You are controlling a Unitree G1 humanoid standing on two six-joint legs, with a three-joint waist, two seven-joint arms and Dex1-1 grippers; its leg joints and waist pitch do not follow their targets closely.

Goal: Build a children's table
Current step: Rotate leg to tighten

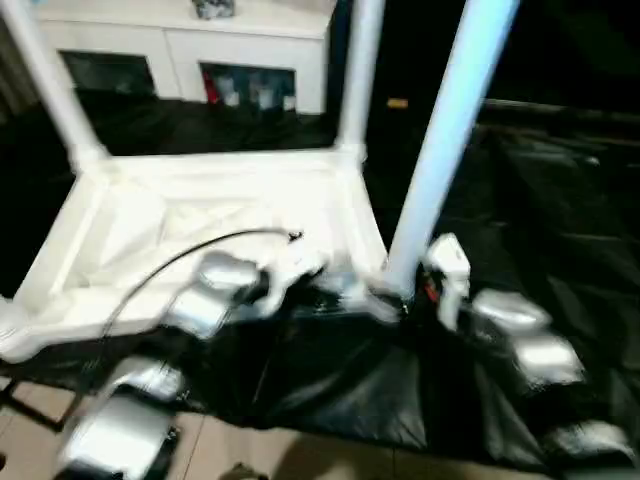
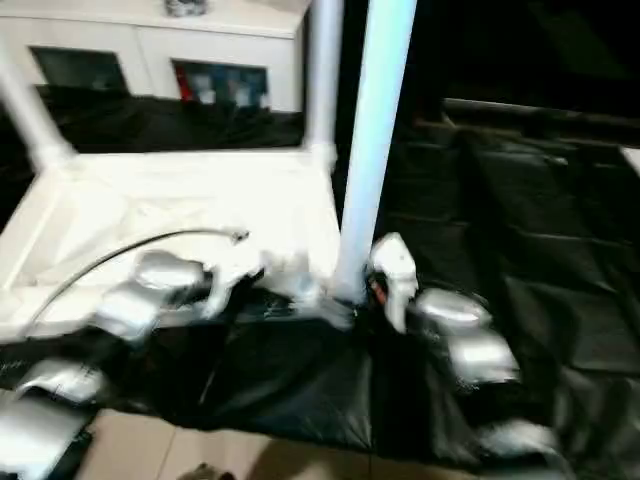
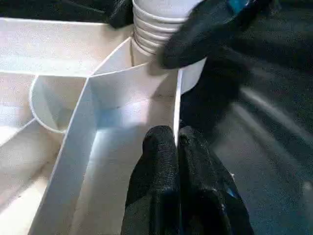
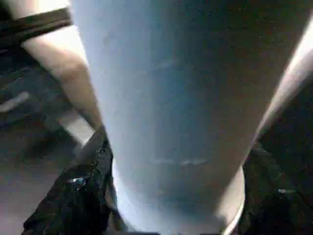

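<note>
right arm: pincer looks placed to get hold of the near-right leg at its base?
Likely yes. The right pincer already straddles that leg, a finger on each side just above the corner socket; nothing sits between.

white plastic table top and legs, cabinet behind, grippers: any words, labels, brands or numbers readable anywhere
No readable text in any view.
White plastic ribbed table top: bare, no print.
White tapered tubular legs: plain, no marking.
White glass-door cabinet: red and pale items behind the glass, too blurred to read.
Small yellow-orange patch on the dark background: too small to tell whether it is a label.
Right gripper: fingers either side of a leg, no lettering.
</note>
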